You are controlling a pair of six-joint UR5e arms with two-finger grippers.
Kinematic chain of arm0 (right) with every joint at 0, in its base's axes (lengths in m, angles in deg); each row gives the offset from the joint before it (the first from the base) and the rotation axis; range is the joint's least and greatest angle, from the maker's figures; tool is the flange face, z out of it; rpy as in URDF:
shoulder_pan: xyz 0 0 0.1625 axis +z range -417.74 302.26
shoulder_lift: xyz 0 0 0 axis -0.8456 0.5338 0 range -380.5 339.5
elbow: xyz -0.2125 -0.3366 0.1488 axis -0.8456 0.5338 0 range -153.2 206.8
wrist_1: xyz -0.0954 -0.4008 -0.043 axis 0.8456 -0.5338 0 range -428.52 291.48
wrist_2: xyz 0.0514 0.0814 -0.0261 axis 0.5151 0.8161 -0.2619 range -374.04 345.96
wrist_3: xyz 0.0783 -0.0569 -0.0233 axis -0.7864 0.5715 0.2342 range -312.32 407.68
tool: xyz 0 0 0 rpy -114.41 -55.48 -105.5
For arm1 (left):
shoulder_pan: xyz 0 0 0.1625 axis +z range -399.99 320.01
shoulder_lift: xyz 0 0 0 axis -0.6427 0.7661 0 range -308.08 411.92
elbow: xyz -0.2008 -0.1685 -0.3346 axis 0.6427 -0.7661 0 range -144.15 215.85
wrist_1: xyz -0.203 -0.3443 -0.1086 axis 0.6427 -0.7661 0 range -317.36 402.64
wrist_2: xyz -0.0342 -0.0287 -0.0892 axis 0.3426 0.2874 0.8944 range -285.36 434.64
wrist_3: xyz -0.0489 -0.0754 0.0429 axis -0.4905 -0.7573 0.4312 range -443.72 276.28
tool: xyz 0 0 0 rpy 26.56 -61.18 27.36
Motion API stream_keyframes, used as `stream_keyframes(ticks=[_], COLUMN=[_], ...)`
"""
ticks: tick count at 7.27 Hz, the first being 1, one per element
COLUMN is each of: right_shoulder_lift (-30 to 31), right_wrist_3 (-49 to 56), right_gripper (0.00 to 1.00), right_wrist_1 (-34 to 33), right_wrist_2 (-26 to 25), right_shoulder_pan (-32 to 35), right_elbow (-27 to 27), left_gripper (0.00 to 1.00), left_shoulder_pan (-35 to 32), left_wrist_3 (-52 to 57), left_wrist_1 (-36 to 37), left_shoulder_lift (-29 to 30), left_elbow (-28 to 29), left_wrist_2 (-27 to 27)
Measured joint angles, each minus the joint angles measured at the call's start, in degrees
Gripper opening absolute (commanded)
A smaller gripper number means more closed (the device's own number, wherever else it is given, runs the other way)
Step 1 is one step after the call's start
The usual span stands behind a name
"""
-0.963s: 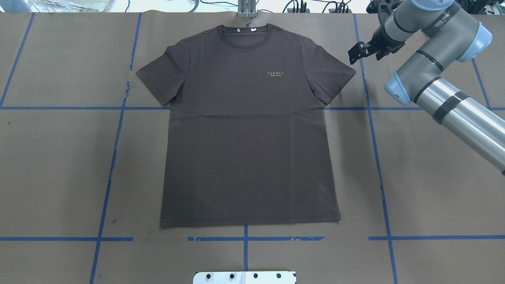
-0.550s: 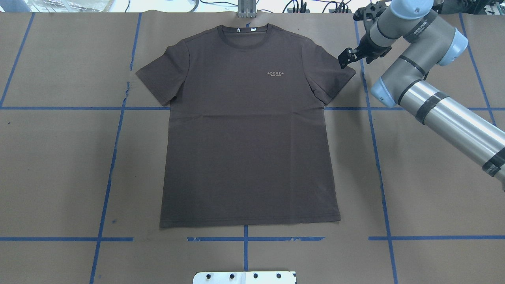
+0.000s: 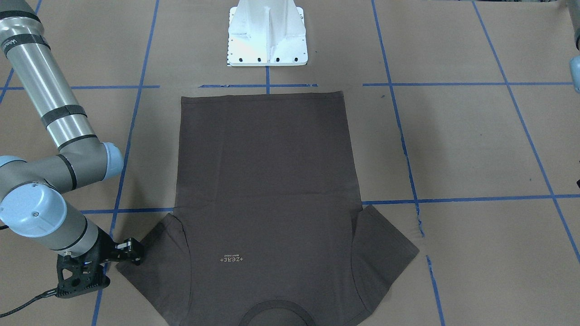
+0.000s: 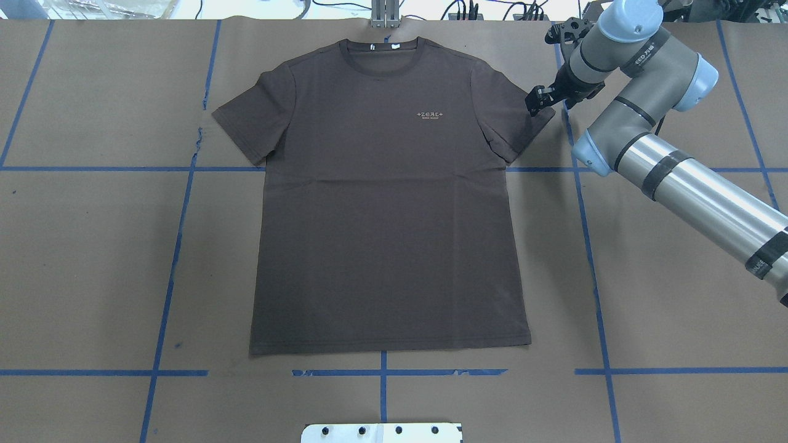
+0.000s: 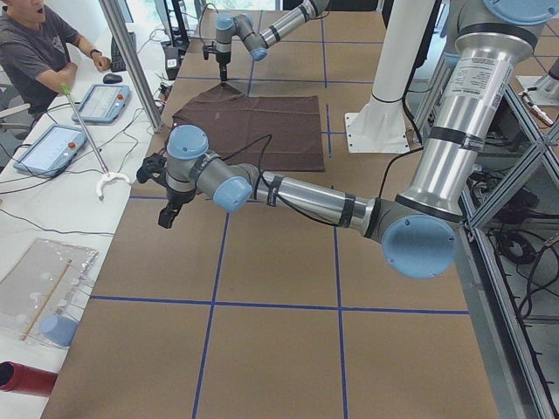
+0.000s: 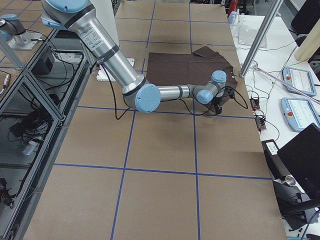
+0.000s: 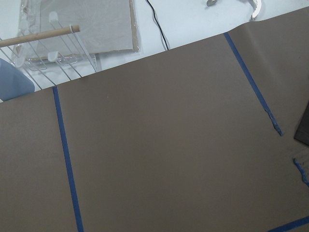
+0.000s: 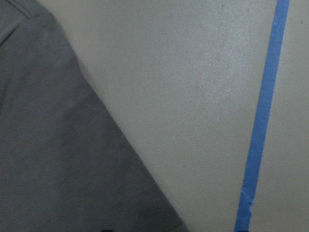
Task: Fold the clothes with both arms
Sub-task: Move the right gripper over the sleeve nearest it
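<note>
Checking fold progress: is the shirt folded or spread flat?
Spread flat. The shirt lies front up, both sleeves out, with no fold anywhere; the right gripper is at one sleeve's edge.

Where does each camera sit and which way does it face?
Front-facing: across the table, facing pedestal; right arm beside T-shirt.
Overhead: above the table, looking down; right arm.
Exterior left: table's left end; left arm near.
Exterior right: right end; right arm near.
Left wrist: bare paper; no body.
Right wrist: sleeve edge, which overhead shares.

T-shirt [image 4: 388,203] flat on table [image 4: 92,246] | right hand [image 4: 534,102] at sleeve tip [image 4: 537,120], robot's right side
</note>
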Motion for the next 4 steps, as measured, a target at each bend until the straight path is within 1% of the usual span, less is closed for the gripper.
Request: stream_keyframes(ticks=[1,2,4], right_shoulder_lift=[0.07,0.07,-0.04], right_wrist_3=[-0.03,-0.03,0.02], right_gripper=[0.24,0.0,0.0], right_wrist_1=[-0.04,-0.06,-0.02], right_wrist_2=[0.46,0.71,0.84], right_shoulder_pan=[-0.02,-0.05,-0.08], right_elbow=[0.04,0.07,0.06], left_gripper=[1.0,1.0,1.0], left_shoulder_pan=[-0.01,-0.05,-0.06], left_wrist_3=[-0.2,-0.29,-0.38], left_wrist_1=[0.04,0.04,0.04], left_shoulder_lift=[0.09,0.12,0.15], left_elbow=[0.0,0.02,0.05], left_wrist_2=[0.0,0.0,0.0])
